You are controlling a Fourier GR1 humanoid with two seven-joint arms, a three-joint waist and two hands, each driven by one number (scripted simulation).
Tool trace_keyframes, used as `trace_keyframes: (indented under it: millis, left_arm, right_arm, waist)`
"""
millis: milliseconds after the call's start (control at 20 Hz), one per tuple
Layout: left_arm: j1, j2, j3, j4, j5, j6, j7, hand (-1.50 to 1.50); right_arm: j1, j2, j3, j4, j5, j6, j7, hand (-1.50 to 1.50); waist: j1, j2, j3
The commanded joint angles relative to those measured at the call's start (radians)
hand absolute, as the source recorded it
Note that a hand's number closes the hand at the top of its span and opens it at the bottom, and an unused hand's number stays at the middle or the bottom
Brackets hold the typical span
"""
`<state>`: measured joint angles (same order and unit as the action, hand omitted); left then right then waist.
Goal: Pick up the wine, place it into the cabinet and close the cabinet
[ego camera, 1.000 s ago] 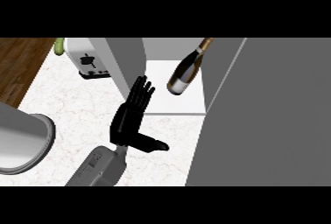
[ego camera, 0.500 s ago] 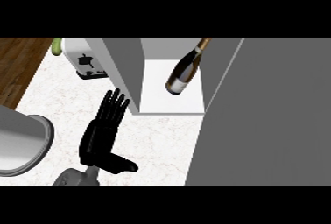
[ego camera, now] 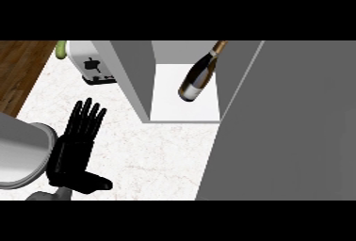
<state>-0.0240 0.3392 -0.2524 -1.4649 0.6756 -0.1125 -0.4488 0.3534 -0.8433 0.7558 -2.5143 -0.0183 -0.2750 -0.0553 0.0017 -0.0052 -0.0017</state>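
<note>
The wine bottle (ego camera: 198, 75), dark with a gold neck, stands inside the open cabinet on its white floor (ego camera: 182, 112), and no hand touches it. My left hand (ego camera: 75, 146) is open, with straight fingers pointing up the view, and hovers over the counter left of the cabinet, well apart from the bottle. The cabinet's grey door (ego camera: 288, 127) stands open and fills the right side of the view. My right hand does not show anywhere.
A white toaster (ego camera: 94, 69) sits at the back left beside the cabinet's left wall (ego camera: 135, 80), with something green (ego camera: 61, 49) behind it. A large grey round vessel (ego camera: 17, 153) lies at the left edge. Marbled counter (ego camera: 167, 150) stretches in front of the cabinet.
My left hand has drawn back from the cabinet, down and to the left. The bottle stays where it was inside the cabinet.
</note>
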Motion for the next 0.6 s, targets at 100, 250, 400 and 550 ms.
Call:
trace_keyframes:
  millis: [100,250,400,550]
  left_arm:
    - [0.043,0.059,0.068,-0.022,0.018,-0.046,-0.008,-1.5]
    - [0.018,0.118,0.135,-0.009,0.073,-0.074,0.043,-1.5]
    - [0.03,0.172,0.17,-0.034,0.119,-0.122,0.082,-1.5]
    - [0.065,0.192,0.198,-0.029,0.135,-0.188,0.049,-1.5]
  right_arm:
    - [-0.003,0.014,0.105,-0.201,0.016,0.02,0.112,1.5]
    - [-0.018,0.006,0.1,-0.243,0.005,0.013,0.147,1.5]
    - [-0.062,0.032,0.085,-0.236,-0.013,0.01,0.171,1.5]
    - [-0.143,0.115,0.134,-0.14,0.015,0.013,0.19,1.5]
  waist:
    - [-0.003,0.002,0.0]
    - [-0.005,0.002,-0.001]
    - [0.005,0.002,-0.001]
    - [0.02,0.005,-0.002]
